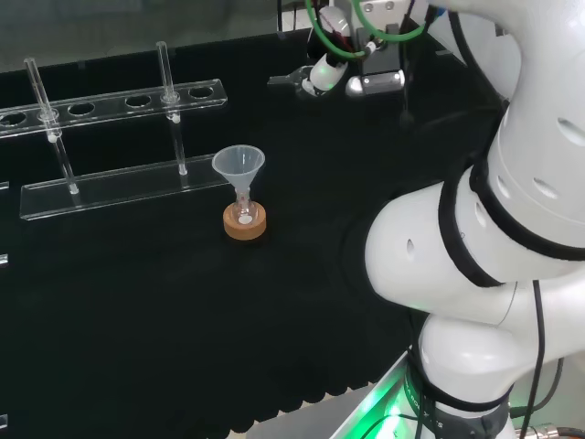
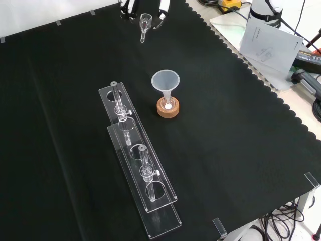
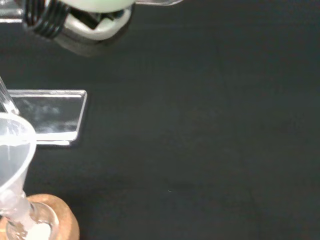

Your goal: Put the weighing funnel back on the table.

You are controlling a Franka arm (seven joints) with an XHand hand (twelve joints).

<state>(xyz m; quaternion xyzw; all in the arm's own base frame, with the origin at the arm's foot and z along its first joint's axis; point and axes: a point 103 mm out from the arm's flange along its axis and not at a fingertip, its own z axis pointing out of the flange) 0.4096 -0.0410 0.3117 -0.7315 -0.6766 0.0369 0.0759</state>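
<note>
Bare cloth (image 2: 65,100) under hand (image 1: 327,71), weighing funnel (image 2: 145,21)

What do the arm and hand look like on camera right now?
The arm is built of bulky, rounded white links with black bands at the joints. Thin green cables loop at the wrist. The hand is black and white, with a black ribbed part on it.

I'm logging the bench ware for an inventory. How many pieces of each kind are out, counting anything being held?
Test tubes: 2
Tube rack: 1
Funnel: 1
Small flask: 1
Cork ring: 1
Weighing funnel: 1, held by the hand
Total: 7
</note>
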